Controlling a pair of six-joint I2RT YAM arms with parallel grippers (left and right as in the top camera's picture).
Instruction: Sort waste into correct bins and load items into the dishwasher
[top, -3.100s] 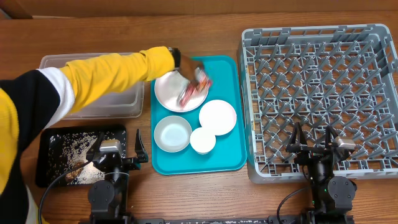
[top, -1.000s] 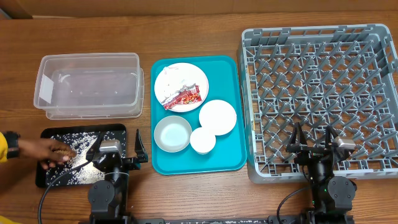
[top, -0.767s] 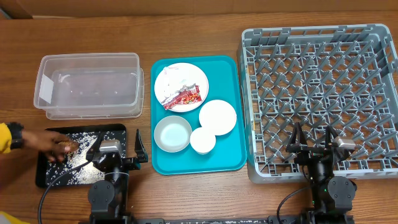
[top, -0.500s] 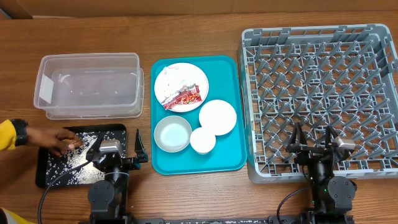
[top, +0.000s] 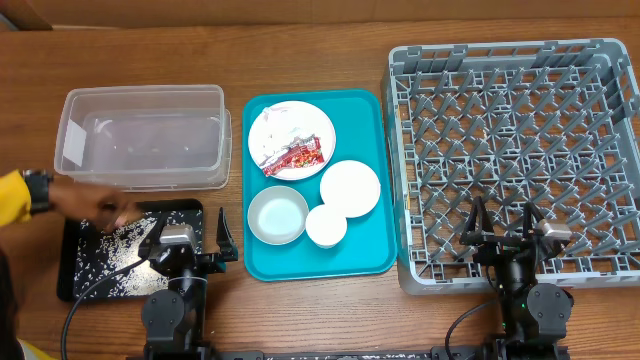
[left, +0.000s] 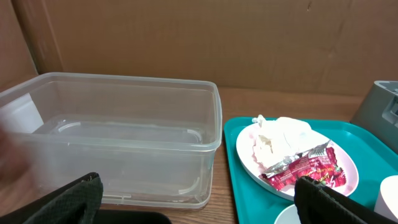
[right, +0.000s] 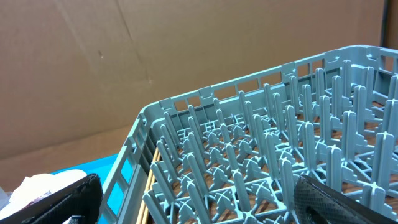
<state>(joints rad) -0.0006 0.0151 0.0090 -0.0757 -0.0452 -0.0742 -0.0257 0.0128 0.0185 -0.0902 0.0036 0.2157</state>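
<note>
Across the wooden counter (top: 330, 60), the large square grey plastic dish rack (top: 515, 150) fills the right side, with the right end effector (top: 503, 222) released and empty over its near edge. Leftward come a flat teal tray (top: 365, 255), a clear plastic tub (top: 145, 92), and a shallow black tray (top: 70, 290), where a person's blurred hand (top: 102, 207) reaches in near the released left end effector (top: 190, 230). The teal tray carries a flat white plate (top: 322, 128), a pale bowl (top: 350, 188), a grey-white bowl (top: 277, 215) and a small white cup (top: 326, 225). A crumpled white napkin (top: 285, 125) and a shiny red wrapper (top: 295, 155) lie on the plate; white rice grains (top: 120, 245) dot the black tray.

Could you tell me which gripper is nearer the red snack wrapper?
Left. The left gripper is beside the teal tray carrying the wrapper; the right gripper is farther, over the dish rack.
</note>
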